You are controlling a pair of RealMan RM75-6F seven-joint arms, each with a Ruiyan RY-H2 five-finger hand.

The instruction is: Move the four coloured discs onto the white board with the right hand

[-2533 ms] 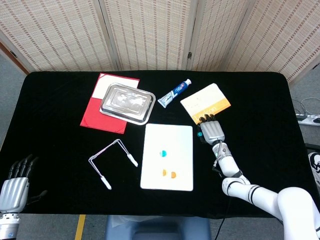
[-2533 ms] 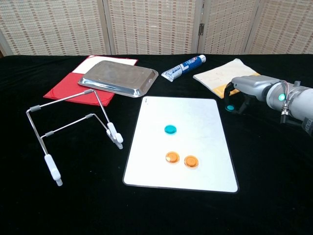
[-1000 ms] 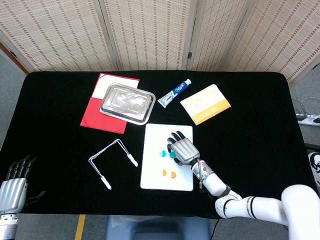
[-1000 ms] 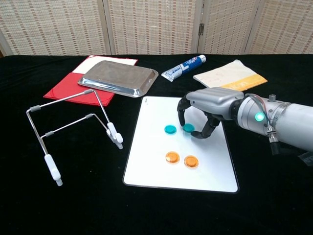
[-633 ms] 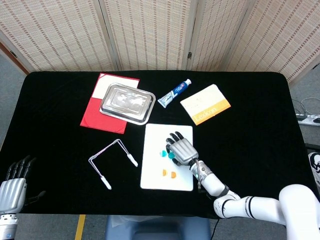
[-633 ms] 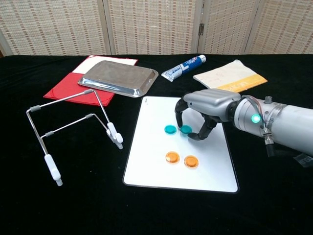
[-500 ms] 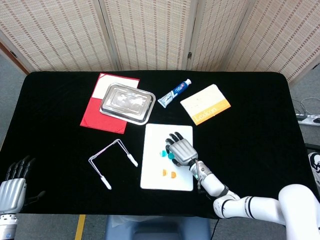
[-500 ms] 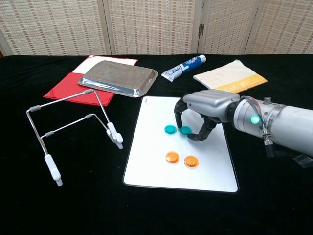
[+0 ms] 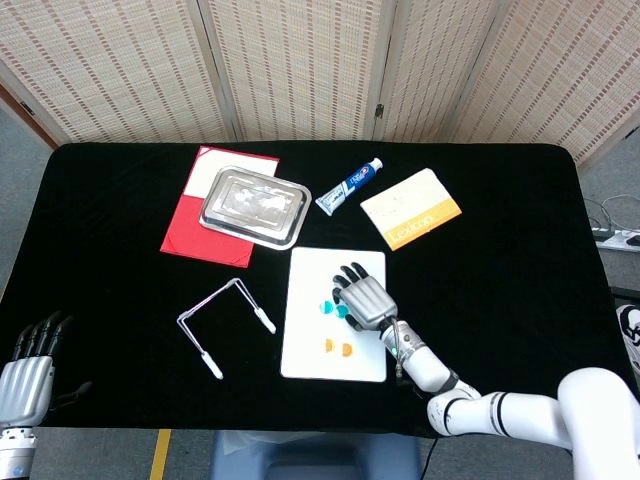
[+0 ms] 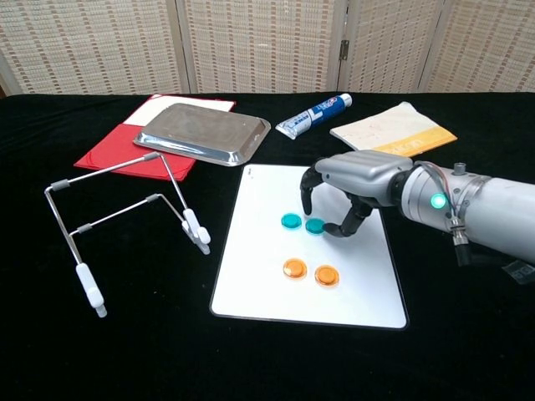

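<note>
— Logging the body from my station. Right hand [image 10: 355,185]: silver-grey shell over the back, black fingers [image 10: 308,189], dark jointed thumb.

— And behind it, going away from the white board [image 10: 251,276]?

— Grey cylindrical wrist with a lit green dot, black ring, thin cable alongside, then a pale grey forearm [image 10: 501,213]. Head view shows white rounded arm segments with dark bands.

— Left hand [image 9: 25,375]?

— Far from the board, at the table's near corner: ribbed silver-grey back, black fingers.
</note>
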